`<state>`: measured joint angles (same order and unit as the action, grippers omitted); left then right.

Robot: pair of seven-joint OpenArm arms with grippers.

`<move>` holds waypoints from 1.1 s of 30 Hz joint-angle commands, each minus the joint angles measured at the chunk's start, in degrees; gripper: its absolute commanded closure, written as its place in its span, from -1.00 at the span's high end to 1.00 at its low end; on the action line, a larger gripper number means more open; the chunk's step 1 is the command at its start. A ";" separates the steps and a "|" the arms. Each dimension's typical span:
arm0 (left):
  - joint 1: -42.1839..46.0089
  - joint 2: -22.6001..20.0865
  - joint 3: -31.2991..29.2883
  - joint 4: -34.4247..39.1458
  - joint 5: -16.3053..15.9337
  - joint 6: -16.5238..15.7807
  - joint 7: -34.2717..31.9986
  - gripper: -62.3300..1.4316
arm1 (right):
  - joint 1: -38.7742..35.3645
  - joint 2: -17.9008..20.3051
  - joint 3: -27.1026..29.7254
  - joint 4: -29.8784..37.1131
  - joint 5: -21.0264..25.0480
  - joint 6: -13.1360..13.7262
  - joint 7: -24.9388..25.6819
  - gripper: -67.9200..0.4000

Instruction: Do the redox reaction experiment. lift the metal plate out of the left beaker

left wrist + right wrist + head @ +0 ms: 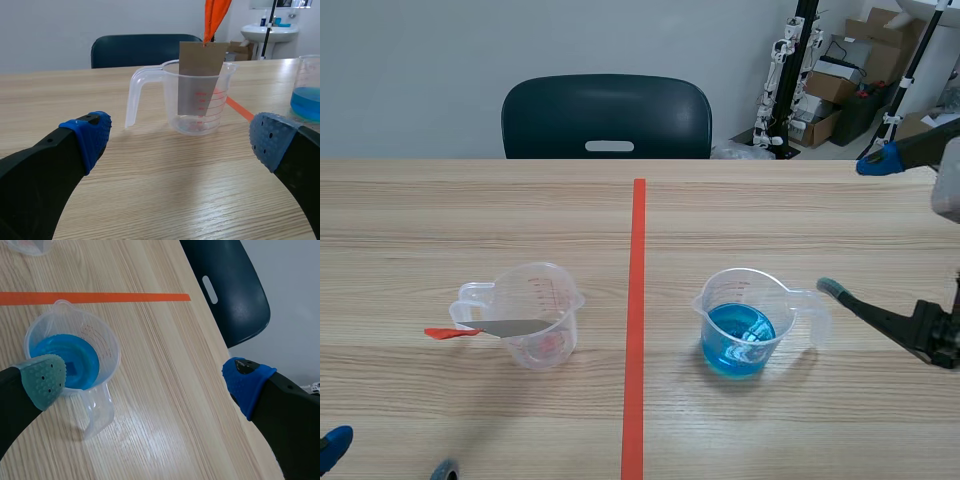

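- The metal plate (pixel 516 327) sits in the left beaker (pixel 558 292). It leans over the rim toward 9 o'clock, and its red tag (pixel 448 333) sticks out.
- The left gripper (pixel 178 139) is wide open, at 7 o'clock from that beaker, holding nothing.
- The right gripper (pixel 145 381) is open too, at 3 o'clock from the blue-water beaker (pixel 738 335).
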<state>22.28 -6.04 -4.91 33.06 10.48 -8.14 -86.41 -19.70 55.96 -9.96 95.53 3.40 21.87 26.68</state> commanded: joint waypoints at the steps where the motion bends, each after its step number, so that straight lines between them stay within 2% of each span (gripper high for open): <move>1: -0.26 -0.68 -0.13 0.24 -0.33 0.02 -2.62 0.87 | 1.68 0.94 -0.57 1.42 0.50 -0.35 0.72 1.00; 9: -2.32 -0.85 -0.13 0.20 -0.33 0.04 -2.62 0.87 | 9.70 -0.35 -9.90 1.42 0.46 0.79 1.95 1.00; 19: -3.93 -0.81 -0.13 0.22 -0.28 -0.04 -2.62 0.87 | 20.11 -2.73 -26.01 1.42 -1.38 0.90 1.51 1.00; 33: -4.02 -0.83 -0.13 0.20 -0.35 -0.13 -2.62 0.87 | 33.00 -11.02 -41.92 -0.17 -1.77 0.63 -6.21 1.00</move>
<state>18.24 -6.20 -4.91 32.38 10.48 -8.19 -86.41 11.88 45.47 -52.03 95.48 1.28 22.96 20.56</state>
